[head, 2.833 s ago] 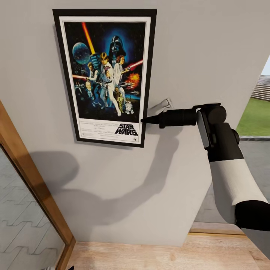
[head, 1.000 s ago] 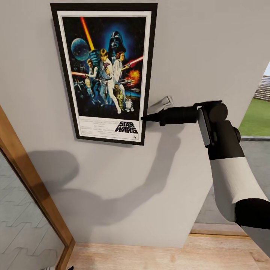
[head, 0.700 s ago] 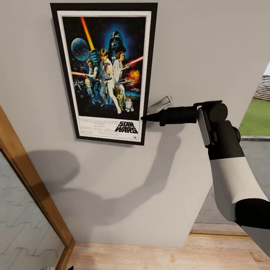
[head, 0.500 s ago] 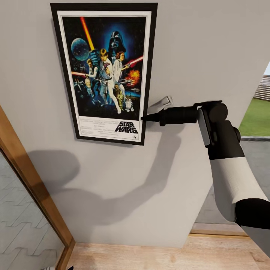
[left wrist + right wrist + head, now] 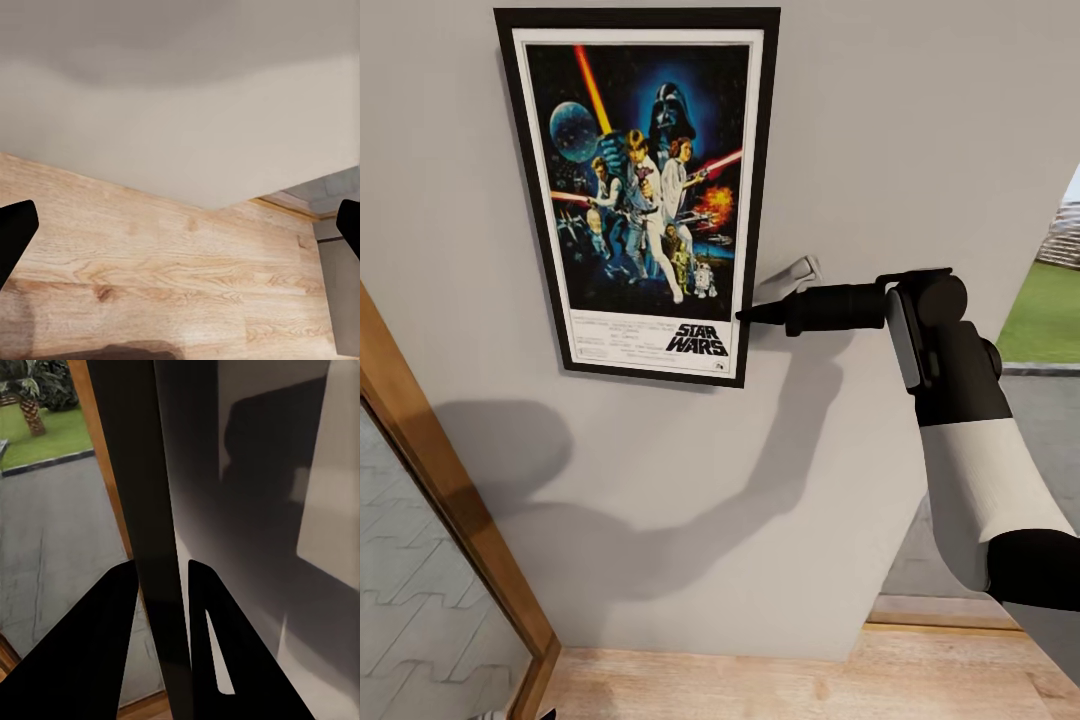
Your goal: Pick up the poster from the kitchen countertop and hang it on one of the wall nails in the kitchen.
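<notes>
So here's where we're at: the poster (image 5: 638, 195) is up against the grey wall (image 5: 920, 130), hanging upright with a slight lean, its "STAR WARS" title down at the bottom of the print. Our right pincer (image 5: 744, 318) is reaching in from the side and is clamped on the poster's right edge, low down near the bottom corner. In the right wrist view we see the black frame edge (image 5: 154, 547) running straight between the two dark fingers (image 5: 97, 645), which sit close to it on both sides, with the wall just behind it. The right arm casts a big shadow (image 5: 690, 500) across the wall below the poster.

Our left pincer (image 5: 180, 240) is spread wide with nothing between the fingertips (image 5: 15, 232), and it looks at the wooden floor (image 5: 150, 270) and the base of the wall.

Also in the head view: a wooden door frame (image 5: 450, 520) slanting along the left side, and a bit of green lawn (image 5: 1045, 315) outside off to the right.
</notes>
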